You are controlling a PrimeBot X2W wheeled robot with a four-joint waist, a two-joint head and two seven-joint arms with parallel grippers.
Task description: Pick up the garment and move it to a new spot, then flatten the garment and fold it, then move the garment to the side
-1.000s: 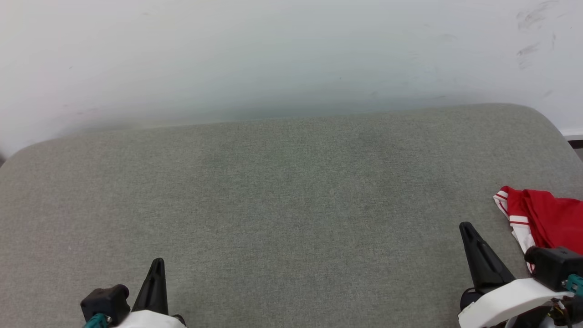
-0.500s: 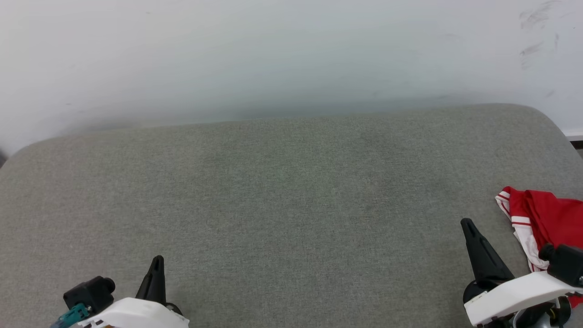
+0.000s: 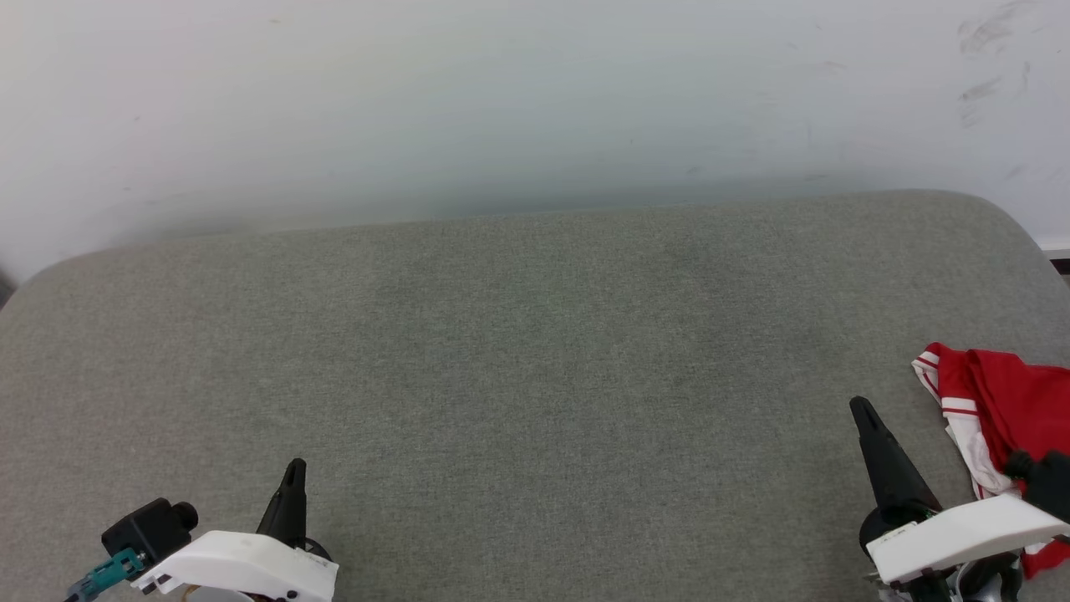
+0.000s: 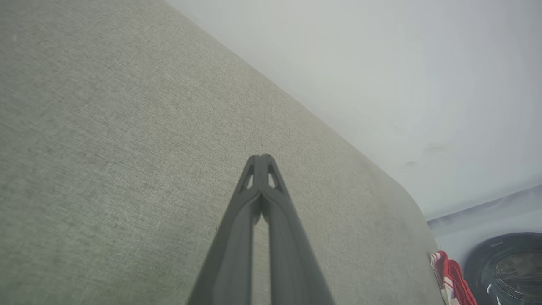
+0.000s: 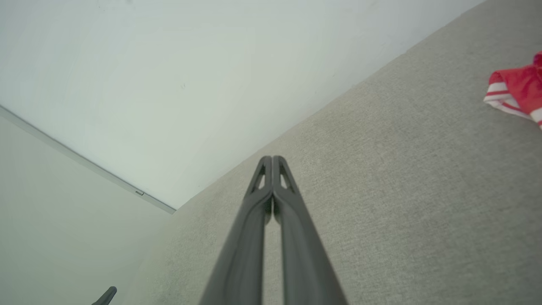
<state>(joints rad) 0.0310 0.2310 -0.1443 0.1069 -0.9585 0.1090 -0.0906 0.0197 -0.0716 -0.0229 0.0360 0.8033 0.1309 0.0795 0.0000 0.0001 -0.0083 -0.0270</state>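
Red garment (image 3: 995,389) left bunched at the right edge of a grey padded surface (image 3: 535,376).
It is cut off by the frame and partly hidden behind the right wrist, with no print visible. The left gripper (image 3: 293,466) and right gripper (image 3: 860,408) are pressed fully closed, with nothing gripped.

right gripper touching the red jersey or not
Apart. Right wrist view shows bare grey upholstery between the shut right gripper and the red jersey.
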